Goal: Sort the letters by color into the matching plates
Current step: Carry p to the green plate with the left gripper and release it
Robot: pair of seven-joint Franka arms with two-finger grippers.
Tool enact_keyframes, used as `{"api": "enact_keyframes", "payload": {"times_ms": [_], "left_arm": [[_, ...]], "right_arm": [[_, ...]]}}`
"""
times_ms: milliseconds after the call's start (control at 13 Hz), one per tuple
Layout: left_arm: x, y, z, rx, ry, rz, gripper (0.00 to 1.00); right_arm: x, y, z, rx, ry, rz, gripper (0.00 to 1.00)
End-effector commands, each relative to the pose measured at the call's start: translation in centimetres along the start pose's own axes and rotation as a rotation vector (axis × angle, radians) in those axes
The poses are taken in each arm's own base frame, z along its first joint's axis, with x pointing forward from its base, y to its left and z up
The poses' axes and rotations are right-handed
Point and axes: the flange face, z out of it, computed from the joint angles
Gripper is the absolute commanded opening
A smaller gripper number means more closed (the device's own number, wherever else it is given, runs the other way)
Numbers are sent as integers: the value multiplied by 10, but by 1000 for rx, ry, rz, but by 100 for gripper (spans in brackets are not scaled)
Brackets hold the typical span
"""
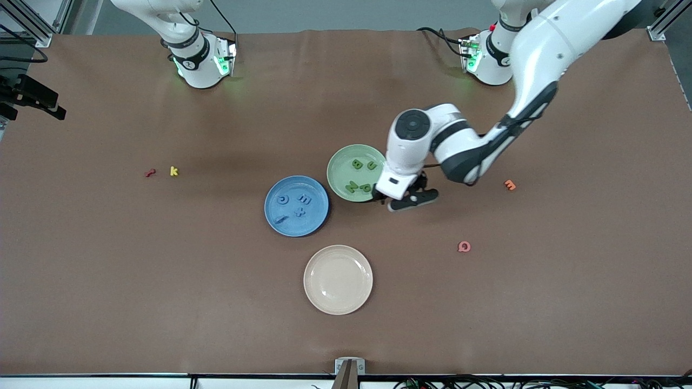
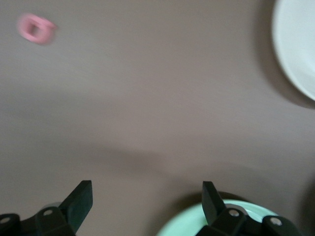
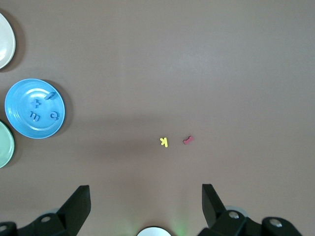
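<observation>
Cream plate point(image 1: 338, 279) sits nearest the front camera, nothing in it. Pink letter point(image 1: 464, 247) lies on the table toward the left arm's end.

Blue plate point(image 1: 296, 206) next, holding four blue letters point(image 1: 294, 206), all lying flat; the slim stroke-shaped one lies with its long axis on a diagonal, the rest are too small to read a heading.

Green plate point(image 1: 357, 173) just beside it, slightly farther from the camera, rims nearly touching. Four green letters point(image 1: 361, 175) inside, flat, two nearer the camera and two farther.

Left gripper point(image 1: 404, 199) is low over the table at the green plate's rim on the left-arm side, wrist pointing down, forearm reaching in from its base. Jaws apart, nothing between them.

Orange letter point(image 1: 509, 185) lies well apart toward the left arm's end; yellow letter point(image 1: 173, 171) and red letter point(image 1: 150, 173) sit together toward the right arm's end.

Right gripper point(image 3: 146, 196) waits high over the table near its base, facing down, jaws wide and empty.
</observation>
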Motion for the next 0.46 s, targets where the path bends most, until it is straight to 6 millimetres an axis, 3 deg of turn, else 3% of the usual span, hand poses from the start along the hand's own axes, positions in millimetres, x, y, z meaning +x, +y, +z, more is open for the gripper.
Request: {"api": "enact_keyframes", "payload": {"times_ms": [0, 386], "left_arm": [[11, -28, -12, 74, -21, 54, 98], [48, -62, -5, 64, -41, 65, 98]], "right_arm": [[-10, -6, -4, -2, 8, 24, 100], [-10, -7, -4, 1, 10, 27, 100]]}}
